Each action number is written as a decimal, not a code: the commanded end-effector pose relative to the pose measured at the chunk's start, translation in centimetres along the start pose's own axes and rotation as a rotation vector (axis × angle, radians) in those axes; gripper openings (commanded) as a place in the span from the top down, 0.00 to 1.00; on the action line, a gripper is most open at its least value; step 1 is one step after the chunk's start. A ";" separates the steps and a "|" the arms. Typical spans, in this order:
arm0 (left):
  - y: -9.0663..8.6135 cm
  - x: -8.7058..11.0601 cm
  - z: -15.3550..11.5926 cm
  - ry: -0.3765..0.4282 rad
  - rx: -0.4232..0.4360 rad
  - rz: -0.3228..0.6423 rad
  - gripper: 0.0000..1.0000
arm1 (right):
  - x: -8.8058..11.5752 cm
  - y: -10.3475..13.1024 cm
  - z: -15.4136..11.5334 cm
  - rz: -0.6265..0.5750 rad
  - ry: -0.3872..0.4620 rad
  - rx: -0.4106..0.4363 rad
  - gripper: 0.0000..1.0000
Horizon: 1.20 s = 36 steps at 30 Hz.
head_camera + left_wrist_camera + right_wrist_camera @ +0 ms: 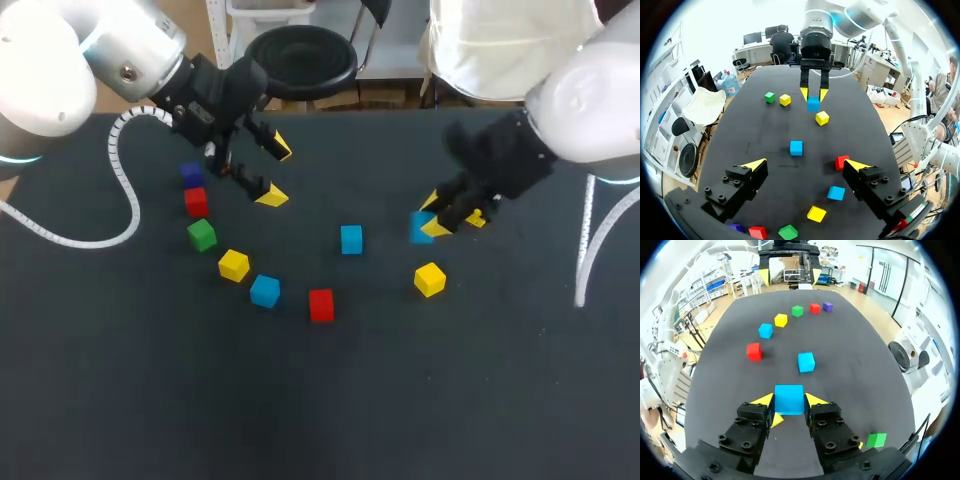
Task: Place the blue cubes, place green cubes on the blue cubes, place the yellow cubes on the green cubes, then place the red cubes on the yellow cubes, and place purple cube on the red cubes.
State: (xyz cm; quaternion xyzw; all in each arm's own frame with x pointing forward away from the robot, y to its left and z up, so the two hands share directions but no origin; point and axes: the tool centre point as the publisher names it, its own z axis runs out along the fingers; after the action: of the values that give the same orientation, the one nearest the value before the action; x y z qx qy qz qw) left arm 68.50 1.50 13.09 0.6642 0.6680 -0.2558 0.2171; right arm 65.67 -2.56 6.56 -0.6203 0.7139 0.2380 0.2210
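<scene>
Tabletop (320,420): is lying dark and flat under the whole job.
Right end effector (789,401): its fingers are pressing a blue cube (789,396) from both sides, gripping it firmly.
Advice: I judge it should be carrying that cube level and setting it flat near the second blue cube (806,362) just ahead.
Left end effector (276,172): is hanging wide open and empty, farther across the tabletop.

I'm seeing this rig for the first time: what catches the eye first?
The right hand is shut on a bright blue cube at the right side of the black table. The left hand hangs open at the far left, beside a curved row of small coloured cubes running from a purple cube to a red cube.
</scene>
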 end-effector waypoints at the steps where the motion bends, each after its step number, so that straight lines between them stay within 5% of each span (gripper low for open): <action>1: 0.0 0.0 0.0 0.002 0.000 -0.001 0.00 | -0.2 -0.7 1.1 -0.005 -0.015 -0.023 1.00; 21: 0.0 0.0 0.0 0.002 0.000 -0.001 0.00 | -0.2 -0.7 1.1 -0.005 -0.015 -0.023 1.00; 27: 0.0 0.0 0.0 0.002 0.000 -0.001 0.00 | -2.4 -2.0 3.5 -0.076 0.004 -0.060 1.00; 36: 0.0 0.0 0.0 0.002 0.000 -0.001 0.00 | -1.8 -2.4 5.3 -0.151 -0.030 -0.056 1.00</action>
State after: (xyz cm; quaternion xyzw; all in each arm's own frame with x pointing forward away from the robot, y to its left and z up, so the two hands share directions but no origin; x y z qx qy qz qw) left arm 68.50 1.50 13.09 0.6642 0.6680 -0.2558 0.2171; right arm 67.86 1.90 4.00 -0.6745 0.6592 0.2430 0.2269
